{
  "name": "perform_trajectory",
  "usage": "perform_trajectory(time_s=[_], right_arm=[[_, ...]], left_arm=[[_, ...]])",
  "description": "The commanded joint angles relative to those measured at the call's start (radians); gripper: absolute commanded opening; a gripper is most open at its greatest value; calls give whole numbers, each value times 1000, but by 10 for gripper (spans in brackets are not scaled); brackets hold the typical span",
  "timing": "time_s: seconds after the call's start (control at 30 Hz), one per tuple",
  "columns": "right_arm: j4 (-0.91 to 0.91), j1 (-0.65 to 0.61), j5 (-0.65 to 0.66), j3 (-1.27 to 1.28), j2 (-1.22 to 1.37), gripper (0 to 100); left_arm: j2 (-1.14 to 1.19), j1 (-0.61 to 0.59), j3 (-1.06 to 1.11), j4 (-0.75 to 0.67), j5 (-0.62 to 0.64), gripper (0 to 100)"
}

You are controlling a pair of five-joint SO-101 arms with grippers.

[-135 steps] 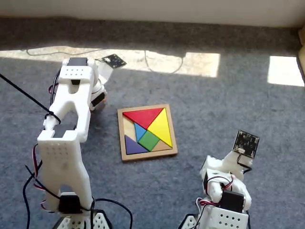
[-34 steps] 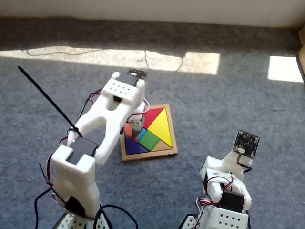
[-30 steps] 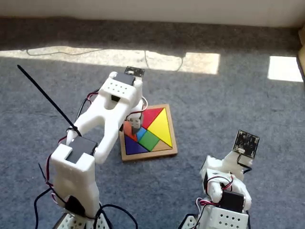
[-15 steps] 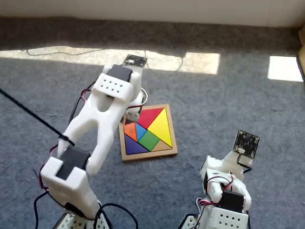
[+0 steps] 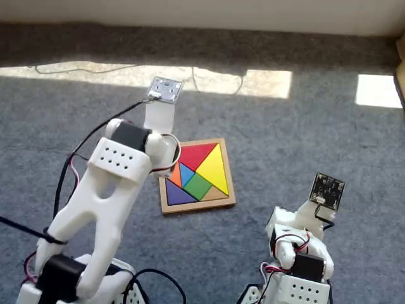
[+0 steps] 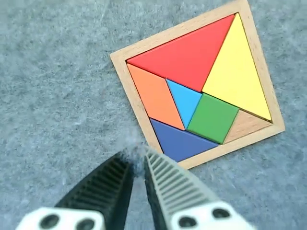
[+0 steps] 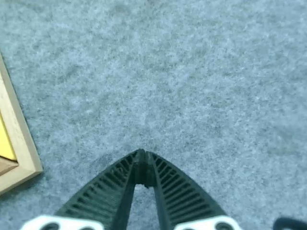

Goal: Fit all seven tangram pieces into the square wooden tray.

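The square wooden tray [image 5: 202,204] lies on grey carpet between the arms. In the left wrist view the tray [image 6: 172,35] holds a red triangle [image 6: 189,50], a yellow triangle [image 6: 237,72], an orange parallelogram [image 6: 156,98], a light blue triangle [image 6: 184,98], a green square [image 6: 212,118] and a dark blue triangle [image 6: 180,143]. One corner slot [image 6: 247,124] shows bare wood. My left gripper [image 6: 138,154] hovers shut and empty above the carpet just outside the tray's dark blue side. My right gripper [image 7: 140,158] is shut over bare carpet, a tray corner [image 7: 14,143] off to its side.
The left arm [image 5: 120,164] leans over the tray's left edge and covers part of it. The right arm [image 5: 304,247] sits folded at the front right. A thin cable [image 5: 215,82] lies on the sunlit strip at the back. Open carpet surrounds the tray.
The left arm carried the orange piece over the tray and set it in the left slot. It has since let go and drawn back toward the front left. The right arm stayed still.
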Motion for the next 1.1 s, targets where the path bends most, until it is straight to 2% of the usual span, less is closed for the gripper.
perform_trajectory(time_s=[0.0,0.13,0.3,0.9,1.07], right_arm=[[-21,10,-9,114,-12,4],[-22,10,-9,114,-12,4],[-22,10,-6,114,-12,4],[-21,7,-5,114,-12,4],[-24,8,-5,114,-12,4]], left_arm=[[-183,-59,168,-170,-8,5],[-344,-130,360,-358,-8,5],[-503,-177,562,-506,-8,5],[-970,-189,1089,-807,-8,5],[-1173,-191,1222,-824,-8,5]])
